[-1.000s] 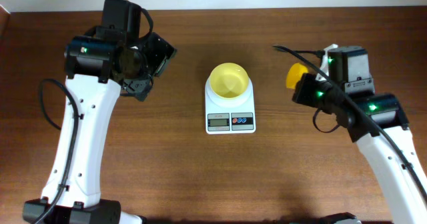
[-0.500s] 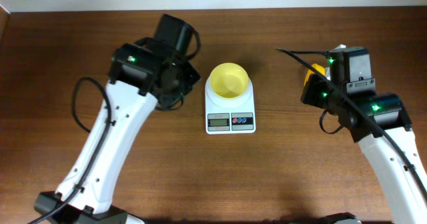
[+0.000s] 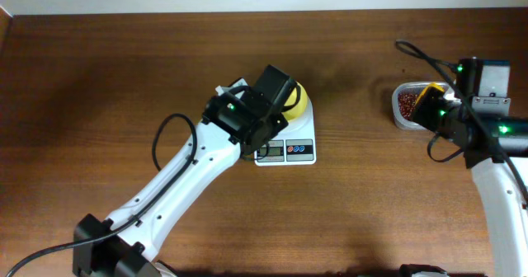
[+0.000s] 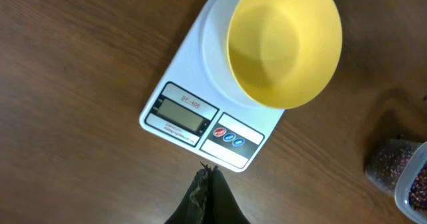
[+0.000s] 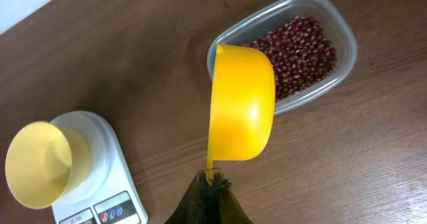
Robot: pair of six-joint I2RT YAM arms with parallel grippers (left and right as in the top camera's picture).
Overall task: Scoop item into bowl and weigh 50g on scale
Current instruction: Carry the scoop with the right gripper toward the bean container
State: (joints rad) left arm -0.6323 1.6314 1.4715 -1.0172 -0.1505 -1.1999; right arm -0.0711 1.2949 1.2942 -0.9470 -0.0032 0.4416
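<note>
The pale yellow bowl (image 4: pixel 283 44) stands empty on the small white scale (image 4: pixel 180 111), and in the overhead view my left arm covers part of the bowl (image 3: pixel 297 100) and the scale (image 3: pixel 299 150). My left gripper (image 4: pixel 209 174) is shut and empty, above the scale. My right gripper (image 5: pixel 212 177) is shut on the handle of a yellow scoop (image 5: pixel 240 104). The scoop is turned on its side over the near rim of a clear tub (image 5: pixel 347 57) holding the red-brown beans (image 5: pixel 300 47). I cannot see inside the scoop.
The tub (image 3: pixel 396 112) sits at the right of the brown table, well apart from the scale. A black cable (image 3: pixel 417 56) loops behind my right arm. The table's back edge (image 3: pixel 247 13) meets a pale wall.
My left arm has swung from the far left to over the scale and its gripper has shut. My right arm has moved right with the scoop, uncovering the tub of beans.
</note>
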